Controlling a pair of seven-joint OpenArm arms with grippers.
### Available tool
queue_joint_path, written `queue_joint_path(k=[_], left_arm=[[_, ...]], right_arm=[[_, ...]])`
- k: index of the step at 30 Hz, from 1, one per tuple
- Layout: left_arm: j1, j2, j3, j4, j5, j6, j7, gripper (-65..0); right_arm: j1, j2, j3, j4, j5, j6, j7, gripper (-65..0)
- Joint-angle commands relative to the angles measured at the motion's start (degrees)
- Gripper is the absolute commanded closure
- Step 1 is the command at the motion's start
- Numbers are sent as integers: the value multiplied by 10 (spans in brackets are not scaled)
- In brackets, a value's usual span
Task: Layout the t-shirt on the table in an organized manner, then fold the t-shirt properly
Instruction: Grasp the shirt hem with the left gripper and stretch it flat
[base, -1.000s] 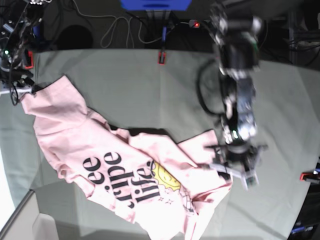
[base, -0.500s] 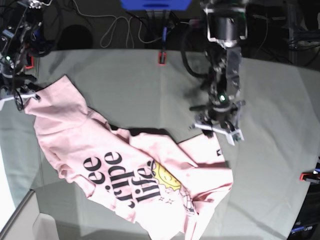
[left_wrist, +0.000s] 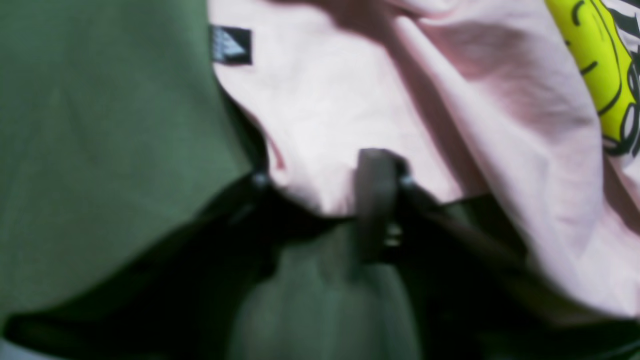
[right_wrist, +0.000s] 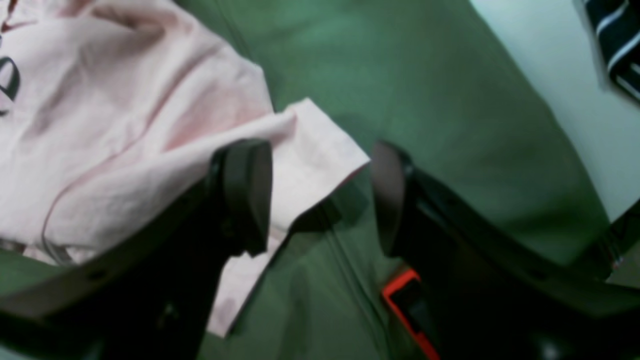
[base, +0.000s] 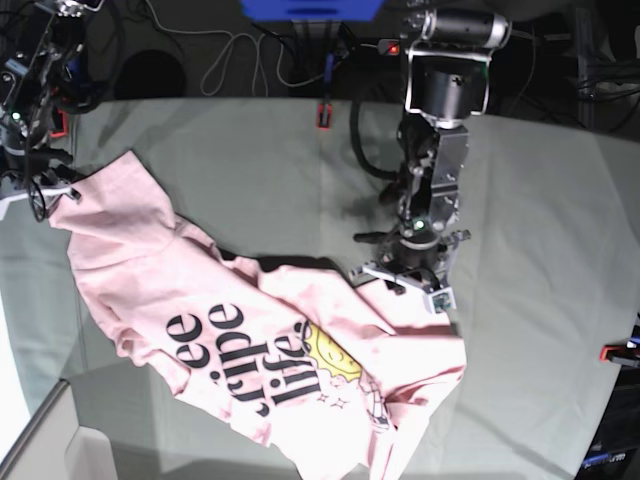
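Presently, item one: left gripper (base: 405, 281), lowered onto the 2 o'clock edge of the t-shirt (base: 200, 300), jaws drawn partway in and straddling a pale pink hem (left_wrist: 325, 110) in the left wrist view, one dark finger (left_wrist: 375, 200) lying over the cloth; firm pinch or mere contact not possible to tell. Small black woven label (left_wrist: 230, 45) at 11 o'clock from that finger, yellow print (left_wrist: 600, 75) off toward 2 o'clock. Item two: right gripper (right_wrist: 315, 200), jaws spread wide, nothing held, poised astride a sleeve corner (right_wrist: 320, 145) at the garment's 10 o'clock end, one finger (right_wrist: 245, 195) above cloth and the other above bare cover. Item three: garment itself, crumpled and skewed, sprawled across the table (base: 250, 160) from 10 o'clock down to 5 o'clock in the base view, black lettering (base: 235, 350) face up and slanted, lower portion doubled over near 5 o'clock. Judged step: securing two edges ahead of spreading the shirt flat; layout barely begun, folding not yet started. Handling notes: take a single layer of hem deep between the pads, not the table cover beneath; close the right jaws on the sleeve corner before any pull; lift only slightly, then draw both holds apart toward 3 and 9 o'clock evenly and slowly, so as to avoid slipping off thin cotton or dragging the grey-green cover into creases.
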Motion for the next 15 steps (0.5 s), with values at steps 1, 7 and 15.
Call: queue_joint_path(k=[1, 7, 15], left_arm=[[4, 5, 1, 3, -11, -4, 28, -119], [46, 0, 0, 120, -11, -3, 33, -1], [144, -64, -2, 331, -12, 0, 34, 0]], right_arm=[[2, 9, 4, 10, 0, 2, 14, -326], [0, 9, 3, 10, 0, 2, 14, -323], [0, 9, -20, -16, -1, 2, 13, -327]])
